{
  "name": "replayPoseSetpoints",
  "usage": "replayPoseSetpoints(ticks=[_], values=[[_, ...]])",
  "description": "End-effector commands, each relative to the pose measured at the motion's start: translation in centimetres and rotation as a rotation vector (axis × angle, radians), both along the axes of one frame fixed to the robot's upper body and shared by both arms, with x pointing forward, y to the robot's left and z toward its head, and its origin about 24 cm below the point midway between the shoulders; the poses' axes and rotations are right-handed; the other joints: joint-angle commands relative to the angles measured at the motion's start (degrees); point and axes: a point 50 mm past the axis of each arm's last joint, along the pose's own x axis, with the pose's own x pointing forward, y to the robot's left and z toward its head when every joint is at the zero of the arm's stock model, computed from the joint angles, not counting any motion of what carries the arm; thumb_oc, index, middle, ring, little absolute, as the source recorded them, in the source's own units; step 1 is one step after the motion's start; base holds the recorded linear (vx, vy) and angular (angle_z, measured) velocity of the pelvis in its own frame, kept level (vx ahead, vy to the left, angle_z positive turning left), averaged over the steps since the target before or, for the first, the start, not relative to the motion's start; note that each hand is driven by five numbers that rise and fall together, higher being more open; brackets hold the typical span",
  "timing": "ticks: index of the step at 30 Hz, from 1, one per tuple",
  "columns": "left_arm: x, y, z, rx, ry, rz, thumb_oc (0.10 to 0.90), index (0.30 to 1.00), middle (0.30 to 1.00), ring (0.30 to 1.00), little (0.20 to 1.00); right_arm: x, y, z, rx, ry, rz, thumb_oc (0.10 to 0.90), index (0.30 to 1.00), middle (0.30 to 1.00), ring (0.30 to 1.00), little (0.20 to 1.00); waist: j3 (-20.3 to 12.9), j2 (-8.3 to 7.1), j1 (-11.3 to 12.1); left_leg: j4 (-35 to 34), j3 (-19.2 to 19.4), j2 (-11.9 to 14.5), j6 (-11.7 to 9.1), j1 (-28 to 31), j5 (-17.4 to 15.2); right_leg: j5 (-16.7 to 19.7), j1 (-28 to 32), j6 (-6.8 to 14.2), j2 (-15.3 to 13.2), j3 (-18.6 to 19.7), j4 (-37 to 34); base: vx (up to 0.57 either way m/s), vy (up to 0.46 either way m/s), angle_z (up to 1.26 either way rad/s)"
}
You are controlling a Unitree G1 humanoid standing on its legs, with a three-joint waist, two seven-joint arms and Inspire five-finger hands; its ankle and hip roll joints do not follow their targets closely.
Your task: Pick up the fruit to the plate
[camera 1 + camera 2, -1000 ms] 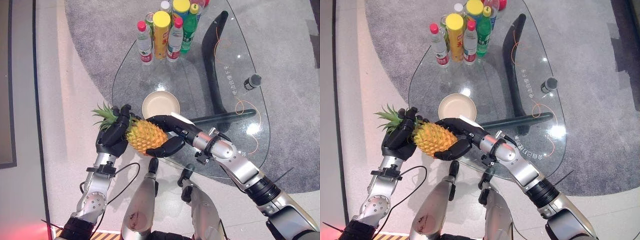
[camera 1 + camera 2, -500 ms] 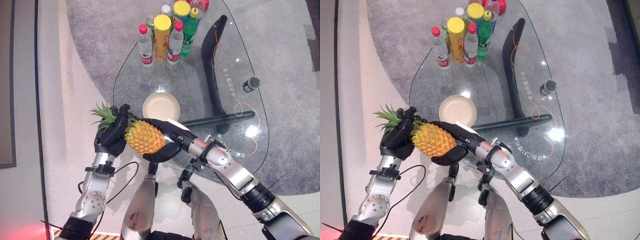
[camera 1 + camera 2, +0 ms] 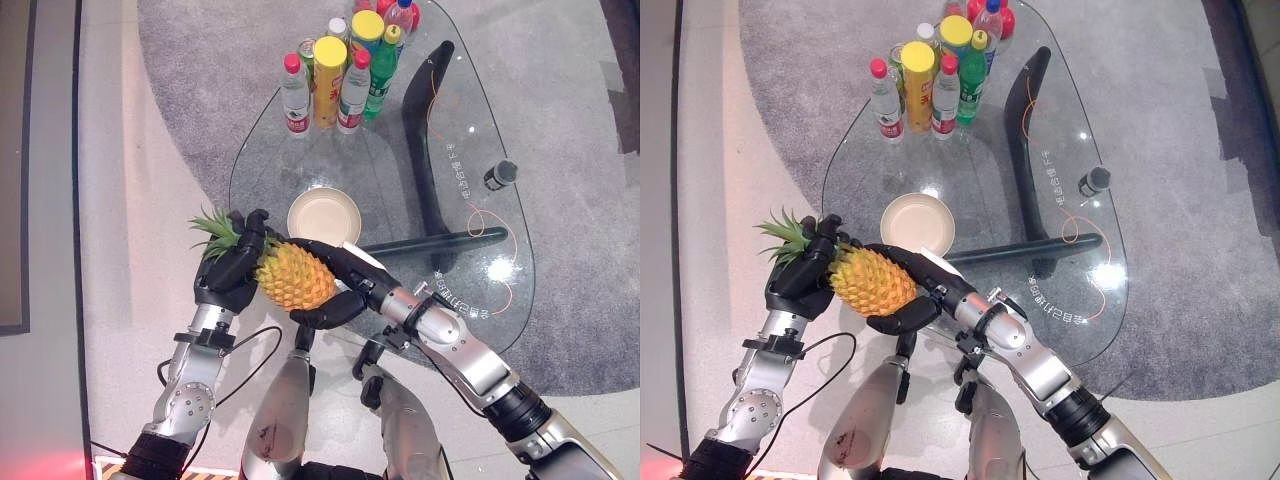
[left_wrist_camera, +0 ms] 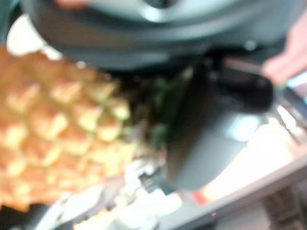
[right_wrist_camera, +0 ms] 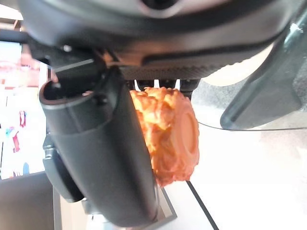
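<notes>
My left hand (image 3: pixel 228 280) wraps leafy end of pineapple (image 3: pixel 293 276). My right hand (image 3: pixel 335 285) curls round its fat end, just off table (image 3: pixel 480 290) edge, near plate (image 3: pixel 324 215). Head views show bottles (image 3: pixel 335 72) far back; right wrist view shows pineapple's round bottom.

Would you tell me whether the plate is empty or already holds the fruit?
Empty. The plate shows a bare inside on the glass table; the pineapple is held beside it between the left hand and right hand.

Bottles (image 3: pixel 340 75) cluster at the glass table's (image 3: pixel 400 170) far end.
</notes>
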Motion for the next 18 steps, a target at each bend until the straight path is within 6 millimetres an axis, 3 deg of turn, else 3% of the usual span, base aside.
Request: replayPoseSetpoints(ticks=[1, 9, 18], values=[[-1.6, -2.5, 8.3, -0.075, -0.501, -0.152, 0.1, 0.3, 0.3, 0.3, 0.2, 0.3, -2.1, 4.7, 0.109, -0.228, -0.131, 0.8, 0.9, 0.9, 0.9, 0.9, -1.5, 0.28, -1.2, 2.0, 0.4, -3.5, 3.0, 0.4, -3.4, 2.7, 1.6, 3.8, 0.3, -0.1, 5.5, 0.0, 0.0, 0.0], [-2.0, -1.6, 8.2, -0.069, -0.51, -0.121, 0.1, 0.3, 0.3, 0.3, 0.2, -0.4, -5.9, 4.9, 0.122, -0.287, -0.281, 0.8, 0.9, 0.9, 0.9, 0.9, -1.5, 0.36, -3.0, 2.3, 1.3, -3.1, 3.4, 0.6, -4.0, 2.9, 1.1, 4.4, 0.3, 0.7, 6.3, 0.0, 0.009, -0.03], [-2.2, -0.7, 7.8, -0.066, -0.509, -0.083, 0.1, 0.3, 0.3, 0.3, 0.2, -0.9, -8.2, 4.9, 0.134, -0.316, -0.406, 0.8, 0.9, 0.9, 0.9, 0.9, -1.5, 0.46, -4.3, 2.9, 2.1, -2.7, 3.6, 0.8, -4.6, 2.8, 0.9, 4.8, 0.2, 1.5, 7.0, 0.02, 0.015, -0.05]])
